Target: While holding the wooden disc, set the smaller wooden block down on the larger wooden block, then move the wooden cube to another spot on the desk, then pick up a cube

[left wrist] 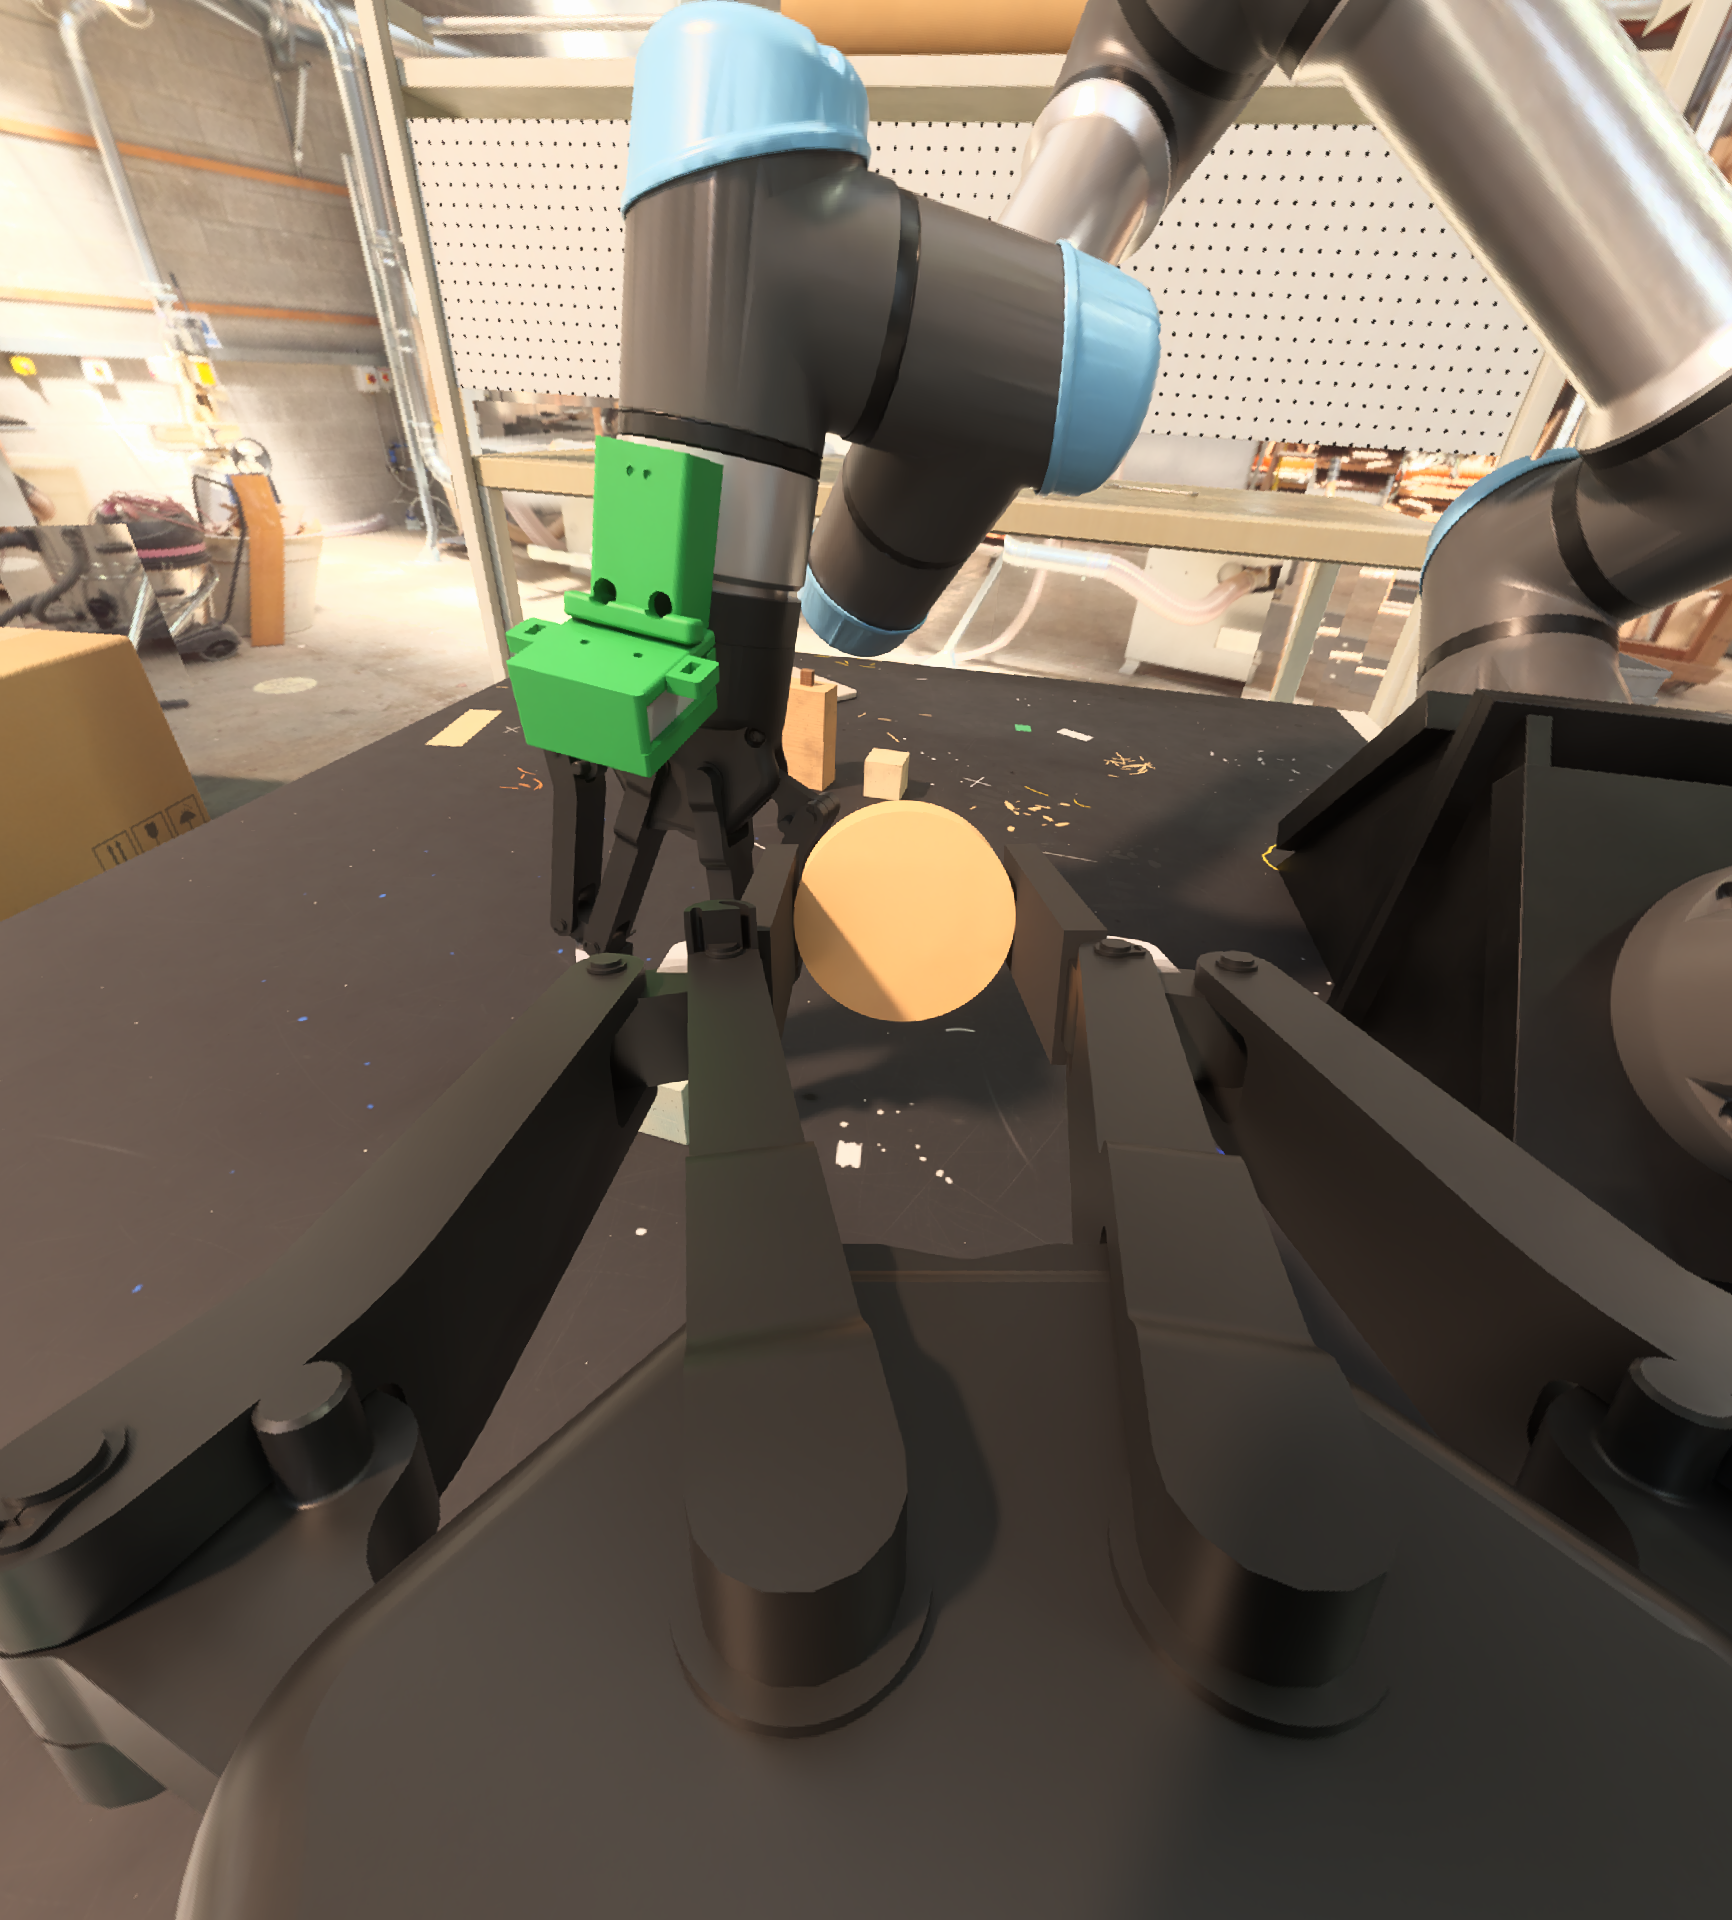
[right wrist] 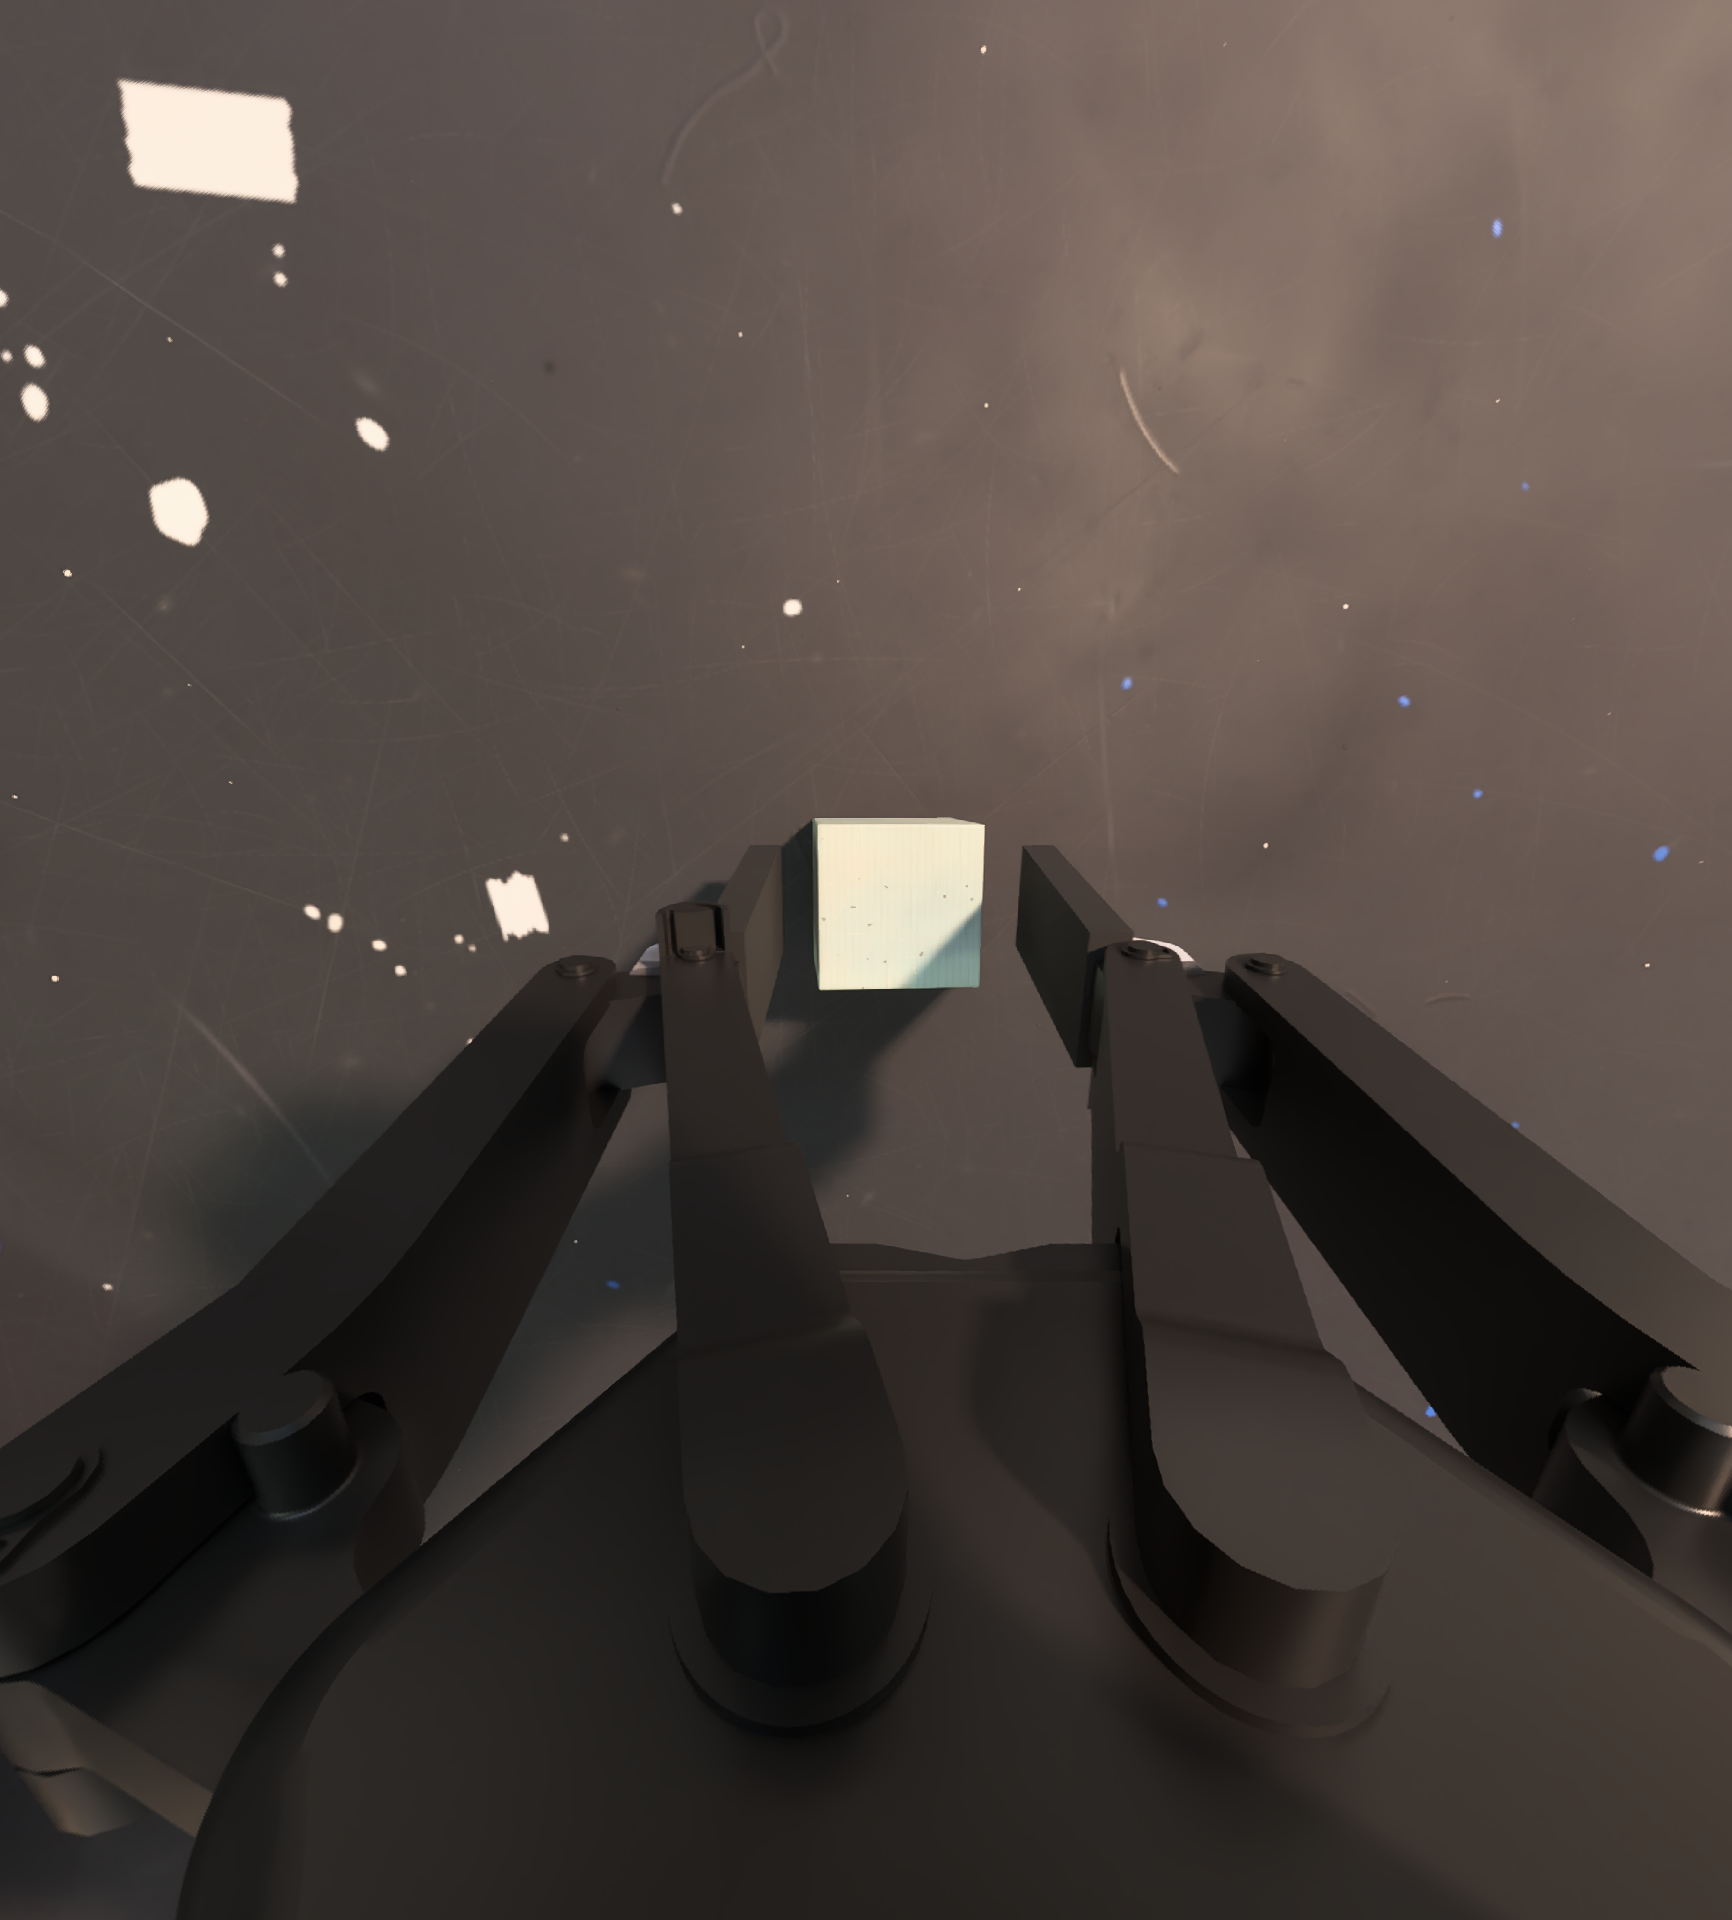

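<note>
The left gripper (left wrist: 906, 914) is clamped on the wooden disc (left wrist: 903, 910), its fingers pressing the disc's rim from both sides at the centre of the left wrist view, with the disc lifted off the dark desk (left wrist: 218, 1060). The right gripper (right wrist: 898, 914) straddles a pale cube (right wrist: 898, 904) at the middle of the right wrist view; a thin gap shows on either side of the cube, so the jaws are parted and not gripping. The cube's contact with the desk cannot be told. In the left wrist view, the right arm (left wrist: 768, 312) fills the upper centre, a cardboard box (left wrist: 20, 769) sits at the left edge, and behind the disc stand a tall wooden block (left wrist: 812, 743) and a small wooden cube (left wrist: 885, 774), well apart from the grippers.
</note>
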